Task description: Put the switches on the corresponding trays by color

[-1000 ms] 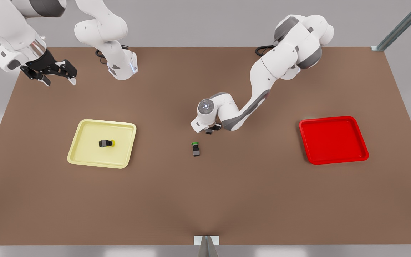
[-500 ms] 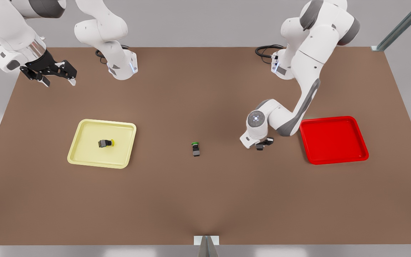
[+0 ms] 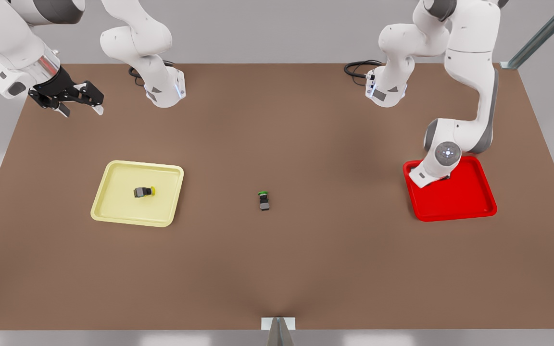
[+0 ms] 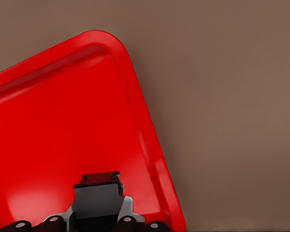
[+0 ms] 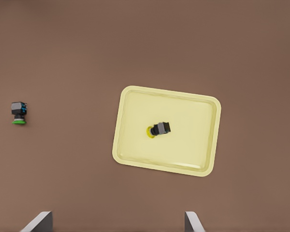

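The small dark grey blocky switch [image 4: 97, 193] is clamped by its flat sides in the left hand [image 4: 94, 223], just above the bright red square plastic tray [image 4: 53, 121], near its corner. Its cap is hidden. It looks light, stiff and a little slippery, so the flat body sides seem the best hold. The yellow-capped switch [image 3: 144, 192] lies in the pale yellow tray [image 3: 113, 211]. The right hand [image 3: 77, 103] waits with fingers spread wide, high above the brown tabletop [image 3: 277, 269].
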Available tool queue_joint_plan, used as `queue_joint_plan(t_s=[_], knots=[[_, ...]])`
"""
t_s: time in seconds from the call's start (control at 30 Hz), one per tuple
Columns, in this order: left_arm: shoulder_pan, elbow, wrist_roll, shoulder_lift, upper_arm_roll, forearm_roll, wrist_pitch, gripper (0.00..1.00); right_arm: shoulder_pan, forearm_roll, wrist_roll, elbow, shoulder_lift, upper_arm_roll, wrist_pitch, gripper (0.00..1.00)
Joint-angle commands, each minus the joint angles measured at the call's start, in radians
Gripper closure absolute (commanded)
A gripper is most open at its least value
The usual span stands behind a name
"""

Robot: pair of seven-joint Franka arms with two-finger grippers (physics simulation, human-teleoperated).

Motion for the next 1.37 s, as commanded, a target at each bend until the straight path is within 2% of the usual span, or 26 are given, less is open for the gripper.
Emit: queue_joint_plan(t_s=[0.0,0.1,0.23,0.27,0.3,0.6,0.77,0.83,0.9,0.93,0.97,1.03,1.07,1.13,1.33], knots=[[-0.001,-0.004,0.012,-0.001,0.004,-0.131,0.006,0.52,-0.001,0.000,0.000,-0.003,0.000,0.000,0.000,0.00],[-0.001,-0.027,0.127,0.040,0.101,-0.131,0.123,0.52,0.001,0.002,0.000,0.002,0.000,0.000,0.002,0.00],[0.011,-0.019,0.202,0.123,0.153,-0.131,0.243,0.50,-0.001,0.003,0.000,0.000,0.002,-0.001,0.002,0.00],[0.016,-0.016,0.202,0.134,0.155,-0.131,0.257,0.32,-0.001,0.003,0.000,0.000,0.002,-0.002,0.002,0.00],[0.018,-0.014,0.200,0.134,0.155,-0.133,0.258,0.01,-0.001,0.005,0.000,0.000,0.002,-0.002,0.002,0.00],[0.022,0.003,0.167,0.125,0.155,-0.219,0.240,0.00,0.001,0.006,0.002,0.003,0.002,0.000,0.000,0.00],[0.022,0.128,0.022,0.060,0.119,-0.282,0.140,0.00,0.001,0.008,0.002,0.002,0.003,0.000,0.002,0.00],[0.021,0.285,0.024,0.027,0.013,-0.283,-0.084,0.00,0.001,0.008,0.000,0.002,0.003,-0.001,0.002,0.00],[0.022,0.459,0.019,0.054,-0.077,-0.286,-0.142,0.00,0.001,0.009,0.002,0.003,0.003,0.000,0.002,0.00],[0.022,0.622,0.009,0.060,-0.145,-0.288,-0.392,0.00,0.001,0.008,0.002,0.003,0.003,-0.002,0.002,0.00],[0.022,0.765,0.009,0.050,-0.174,-0.289,-0.549,0.00,-0.001,0.008,0.002,0.002,0.002,-0.002,0.003,0.00],[0.022,0.946,0.015,0.013,-0.227,-0.291,-0.843,0.00,-0.001,0.008,0.000,-0.003,0.000,-0.002,0.014,0.00],[0.021,0.941,0.007,-0.038,-0.250,-0.294,-0.917,0.00,-0.001,0.009,0.002,-0.003,0.000,-0.002,0.014,0.00],[0.019,0.866,-0.002,-0.104,-0.249,-0.314,-0.908,0.00,-0.001,0.012,0.002,-0.004,0.000,-0.002,0.012,0.00],[0.019,0.851,-0.010,-0.108,-0.244,-0.314,-0.882,0.00,-0.001,0.014,0.000,-0.004,0.000,-0.002,0.014,0.00]])
